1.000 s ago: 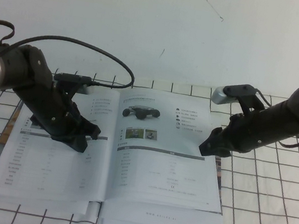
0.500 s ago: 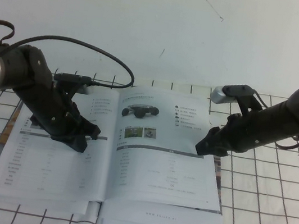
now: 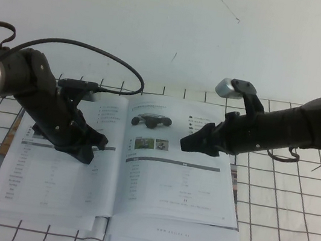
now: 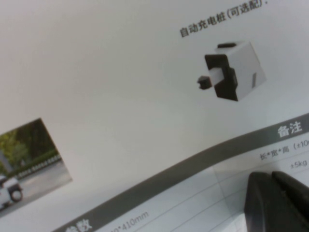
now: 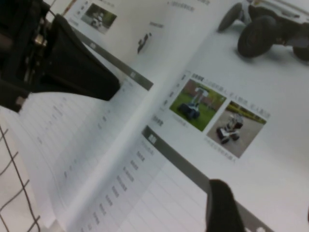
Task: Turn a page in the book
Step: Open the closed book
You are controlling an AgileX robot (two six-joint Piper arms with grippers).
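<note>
Two grippers meet the open book [image 3: 121,175]: left gripper [image 3: 86,148], fingers together, presses centre-left, while right gripper [image 3: 190,142], fingers spread and empty, hovers over the page [image 3: 179,178].

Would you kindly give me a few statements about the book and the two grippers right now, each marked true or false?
1. The book lies open on the grid-patterned cloth. True.
2. The left gripper hovers off to the side of the book. False: it sits low over the left-hand page.
3. The right gripper is over the page that shows the black wheeled vehicle. True.
4. The right gripper is clamped on a lifted sheet. False: its fingers are open and the page lies flat.
5. The book is closed with its cover up. False: two white printed pages face up.
</note>
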